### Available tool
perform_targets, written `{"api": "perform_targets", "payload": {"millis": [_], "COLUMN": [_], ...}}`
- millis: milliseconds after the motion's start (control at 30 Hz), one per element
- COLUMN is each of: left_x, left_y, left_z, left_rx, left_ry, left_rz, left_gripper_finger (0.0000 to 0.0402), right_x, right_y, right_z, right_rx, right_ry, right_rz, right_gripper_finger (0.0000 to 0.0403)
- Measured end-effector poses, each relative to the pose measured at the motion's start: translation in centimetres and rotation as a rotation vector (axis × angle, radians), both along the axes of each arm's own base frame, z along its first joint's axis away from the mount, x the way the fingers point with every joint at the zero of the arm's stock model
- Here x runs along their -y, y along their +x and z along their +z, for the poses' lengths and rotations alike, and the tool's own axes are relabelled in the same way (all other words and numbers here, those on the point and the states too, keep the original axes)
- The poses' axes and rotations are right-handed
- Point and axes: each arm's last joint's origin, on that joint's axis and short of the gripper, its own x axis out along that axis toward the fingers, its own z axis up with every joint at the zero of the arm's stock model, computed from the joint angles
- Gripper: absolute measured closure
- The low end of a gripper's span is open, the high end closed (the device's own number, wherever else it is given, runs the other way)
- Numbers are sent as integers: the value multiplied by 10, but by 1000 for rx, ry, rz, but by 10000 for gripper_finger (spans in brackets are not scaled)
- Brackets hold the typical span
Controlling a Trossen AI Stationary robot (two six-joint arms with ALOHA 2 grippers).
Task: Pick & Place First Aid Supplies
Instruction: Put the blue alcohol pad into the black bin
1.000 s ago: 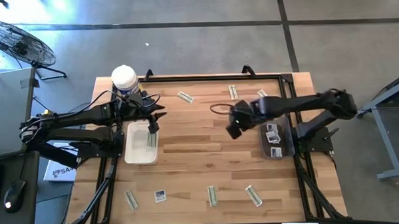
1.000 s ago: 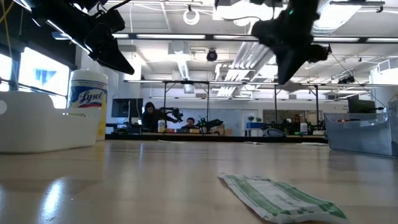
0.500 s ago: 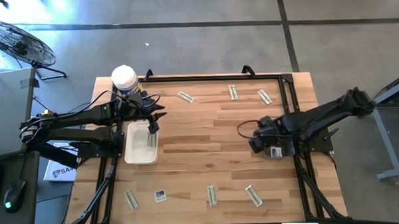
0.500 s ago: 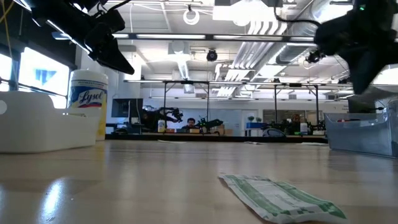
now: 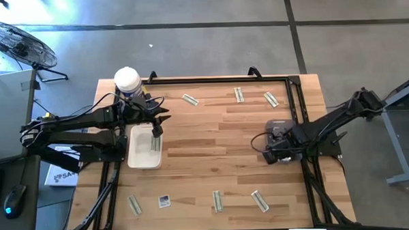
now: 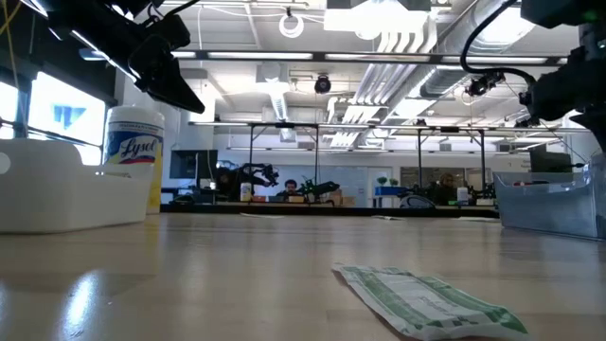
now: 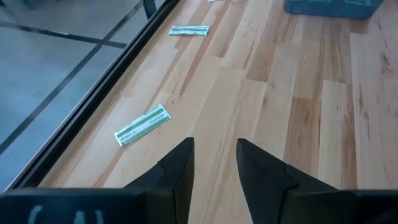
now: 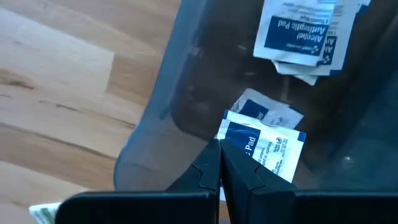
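**Right arm over the grey bin, drop-off pending**

On the wooden table [image 5: 212, 132], swung within the last second from mid-table to the right edge and lowered over the grey bin [image 8: 161, 93]. Right gripper [image 8: 219, 144] pinched nearly closed, seemingly on the edge of a white square packet [image 8: 264, 149], above other squares already in the bin. Probably only a release left for this one. Left gripper [image 5: 156, 127] unmoved above the white tray [image 5: 143, 157], moderately parted, empty. Still loose: wrapped strips [image 5: 189, 99] along both table edges, one stray square [image 5: 164, 201].
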Motion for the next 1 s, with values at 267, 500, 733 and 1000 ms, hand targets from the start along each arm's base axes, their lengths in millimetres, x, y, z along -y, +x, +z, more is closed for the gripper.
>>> {"api": "perform_targets", "payload": {"millis": [267,500,733,1000], "left_x": [0,0,0,0], "left_y": [0,0,0,-1], "left_z": [0,0,0,-2], "left_rx": [0,0,-1,-20], "left_ry": [1,0,0,-10], "left_rz": [-1,0,-1,1], "left_gripper_finger": [284,284,284,284], "right_x": [0,1,0,2], "right_y": [0,1,0,-1], "right_z": [-1,-1,-16,-30], "right_rx": [8,15,-74,-41], "right_ry": [-9,-27,-22,-34], "right_rz": [-20,-78,-126,-135], "right_gripper_finger": [403,403,403,403]}}
